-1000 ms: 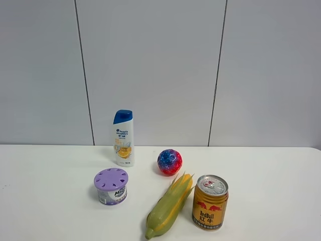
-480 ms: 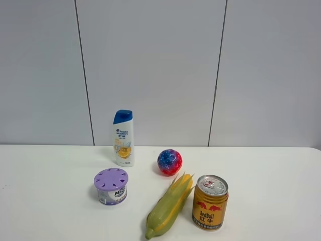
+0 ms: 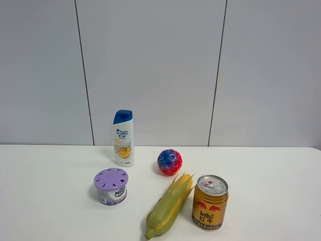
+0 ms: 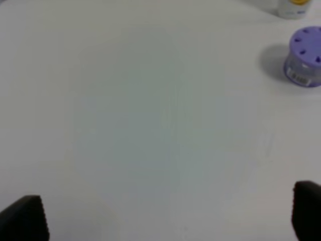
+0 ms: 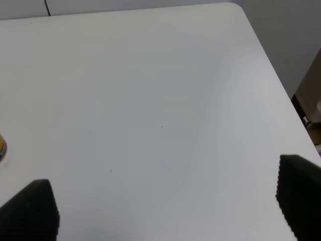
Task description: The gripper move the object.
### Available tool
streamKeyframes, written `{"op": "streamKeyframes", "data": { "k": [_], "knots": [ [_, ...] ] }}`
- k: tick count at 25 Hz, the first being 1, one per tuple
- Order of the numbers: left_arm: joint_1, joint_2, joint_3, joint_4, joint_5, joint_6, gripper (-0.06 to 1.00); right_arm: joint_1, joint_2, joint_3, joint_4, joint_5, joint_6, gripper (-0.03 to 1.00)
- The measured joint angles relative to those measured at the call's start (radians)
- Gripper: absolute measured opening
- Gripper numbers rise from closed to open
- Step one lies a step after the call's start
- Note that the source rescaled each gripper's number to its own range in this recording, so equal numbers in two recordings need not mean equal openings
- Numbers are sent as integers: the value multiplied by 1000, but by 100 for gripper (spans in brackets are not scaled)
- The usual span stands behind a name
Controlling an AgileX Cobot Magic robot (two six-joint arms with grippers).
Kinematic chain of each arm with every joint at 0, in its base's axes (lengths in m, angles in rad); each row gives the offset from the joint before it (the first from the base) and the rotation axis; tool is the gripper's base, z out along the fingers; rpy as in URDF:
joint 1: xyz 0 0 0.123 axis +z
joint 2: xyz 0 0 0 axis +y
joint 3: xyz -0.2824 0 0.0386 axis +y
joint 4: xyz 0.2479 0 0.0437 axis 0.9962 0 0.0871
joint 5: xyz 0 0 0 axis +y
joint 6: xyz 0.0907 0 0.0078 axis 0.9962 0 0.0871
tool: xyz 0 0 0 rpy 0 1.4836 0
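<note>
Closest to the camera in the high view we had the can (image 3: 210,202), standing upright on the white table (image 3: 271,181) toward the front right, silver top up and the red bulls logo facing us. Just beside it on its left lay the corn (image 3: 169,207), tilted, stalk end toward the front and its tip pointing back toward the can's top; the two looked nearly touching, but we couldn't say for sure. Further left and a bit back sat the tub (image 3: 111,186) with its purple lid, well apart from the can. Behind the corn was the ball (image 3: 169,162), red and blue, and furthest back, near the wall, the shampoo bottle (image 3: 123,138) stood upright with its blue cap.

No arm showed in the high view at all. On the left wrist camera we saw the left gripper (image 4: 160,221) hanging over bare table, only the two black fingertips (image 4: 24,218) poking into the corners of the frame, spread wide apart with nothing between them. The tub (image 4: 306,63) was off at the edge of that view, far from the fingers. The right gripper (image 5: 165,206) looked the same on its own camera: black fingers (image 5: 31,208) wide apart over empty-handed white table, near the table's rounded corner, with just a sliver of the can (image 5: 2,148) at the frame edge.
</note>
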Motion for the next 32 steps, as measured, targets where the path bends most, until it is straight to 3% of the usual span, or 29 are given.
{"op": "streamKeyframes", "data": {
  "k": [4, 13, 32],
  "knots": [
    [-44, 0, 11, 34, -18, -2, 100, 0, 0, 0, 0, 0, 0, 100],
    [-45, 0, 43, 53, -50, -78, 100, 0, 0, 0, 0, 0, 0, 100],
    [-45, -51, 44, 53, -53, -81, 100, 0, 0, 0, 0, 0, 0, 100]
  ]
}}
